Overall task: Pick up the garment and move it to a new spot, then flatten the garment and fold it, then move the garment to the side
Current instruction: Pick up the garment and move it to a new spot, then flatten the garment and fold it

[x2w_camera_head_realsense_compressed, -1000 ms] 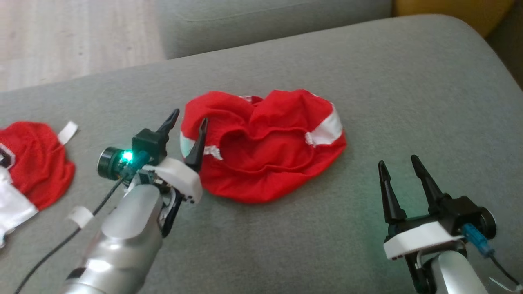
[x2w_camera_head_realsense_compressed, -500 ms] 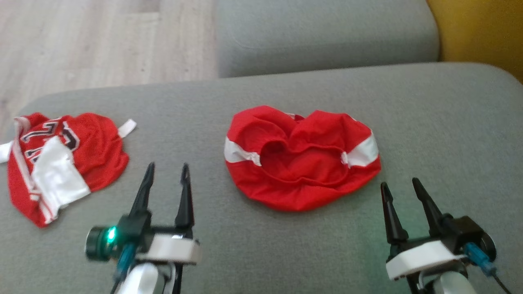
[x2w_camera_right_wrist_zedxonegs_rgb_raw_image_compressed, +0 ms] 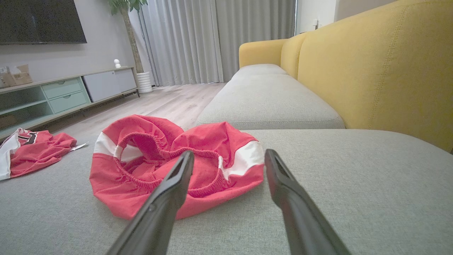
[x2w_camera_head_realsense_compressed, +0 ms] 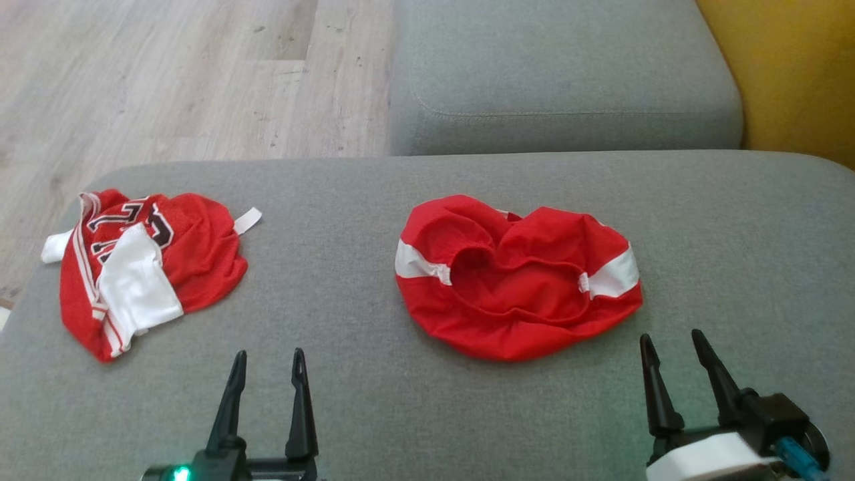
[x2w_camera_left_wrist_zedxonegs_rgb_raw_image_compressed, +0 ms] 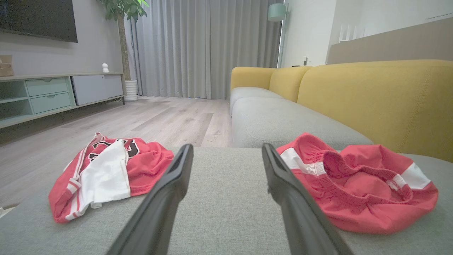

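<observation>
Basically shorts [x2w_camera_head_realsense_compressed: 518, 277] lie 9-to-3, at 10 o'clock off nearer right gripper [x2w_camera_head_realsense_compressed: 671, 335], jaws apart; left gripper [x2w_camera_head_realsense_compressed: 268, 352] apart too.

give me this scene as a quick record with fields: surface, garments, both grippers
surface: grey sofa cushion
red shorts: crumpled at the cushion's middle, waistband gaping, not flattened or folded
red and white jersey: bunched near the cushion's left edge, apart from the red shorts
left gripper: open, empty, near side of the gap between the two garments
right gripper: open, empty, near the shorts' right end, not touching
background: wooden floor, yellow backrest
</observation>
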`<state>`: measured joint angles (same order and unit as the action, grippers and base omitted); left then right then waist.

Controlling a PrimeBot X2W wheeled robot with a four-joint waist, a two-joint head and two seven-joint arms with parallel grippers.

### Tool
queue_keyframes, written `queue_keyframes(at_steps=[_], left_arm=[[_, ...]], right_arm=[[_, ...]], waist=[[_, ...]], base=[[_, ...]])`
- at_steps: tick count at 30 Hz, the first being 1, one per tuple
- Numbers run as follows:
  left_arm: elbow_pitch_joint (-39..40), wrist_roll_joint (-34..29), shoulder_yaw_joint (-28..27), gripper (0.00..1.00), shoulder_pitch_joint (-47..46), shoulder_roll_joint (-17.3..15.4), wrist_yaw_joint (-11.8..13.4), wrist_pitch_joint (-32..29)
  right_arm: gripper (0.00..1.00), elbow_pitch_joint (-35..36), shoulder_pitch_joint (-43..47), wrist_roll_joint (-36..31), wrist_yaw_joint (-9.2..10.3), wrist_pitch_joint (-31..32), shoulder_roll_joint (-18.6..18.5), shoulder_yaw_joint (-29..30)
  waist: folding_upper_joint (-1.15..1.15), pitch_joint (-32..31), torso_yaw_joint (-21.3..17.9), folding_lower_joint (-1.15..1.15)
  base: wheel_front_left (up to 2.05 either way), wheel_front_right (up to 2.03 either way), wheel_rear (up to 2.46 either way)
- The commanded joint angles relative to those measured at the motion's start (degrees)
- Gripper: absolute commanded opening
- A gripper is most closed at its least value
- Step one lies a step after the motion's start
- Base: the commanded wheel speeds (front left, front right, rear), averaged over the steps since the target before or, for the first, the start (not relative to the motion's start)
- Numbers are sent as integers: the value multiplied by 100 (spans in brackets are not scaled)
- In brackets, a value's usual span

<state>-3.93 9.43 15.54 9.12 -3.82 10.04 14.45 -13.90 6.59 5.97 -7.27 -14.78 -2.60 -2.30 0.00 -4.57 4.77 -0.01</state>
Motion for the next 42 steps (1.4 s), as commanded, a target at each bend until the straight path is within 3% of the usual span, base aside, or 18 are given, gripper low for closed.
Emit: queue_keyframes(at_steps=[1,10,30,37,42], left_arm=[[191,-79,-219,100,-271,69,-23,54],[123,-213,-357,100,-254,89,-123,54],[-303,-290,-247,100,-278,93,14,54],[-349,-257,-215,100,-290,94,55,54],[-545,-90,45,100,-469,94,-83,54]], right_arm=[[100,196,-164,-4,-22,-22,-28,-89],[100,155,-127,95,-22,-22,-28,-108],[100,152,-139,78,-22,-22,-28,-79],[100,177,-171,66,-22,-22,-28,-134],[100,239,-198,106,-22,-22,-28,-189]], waist=[[0,-8,14,1],[0,-39,-37,1],[0,-40,-72,1],[0,15,-231,1],[0,138,-500,1]], base=[[0,0,0],[0,0,0],[0,0,0],[0,0,0],[0,0,0]])
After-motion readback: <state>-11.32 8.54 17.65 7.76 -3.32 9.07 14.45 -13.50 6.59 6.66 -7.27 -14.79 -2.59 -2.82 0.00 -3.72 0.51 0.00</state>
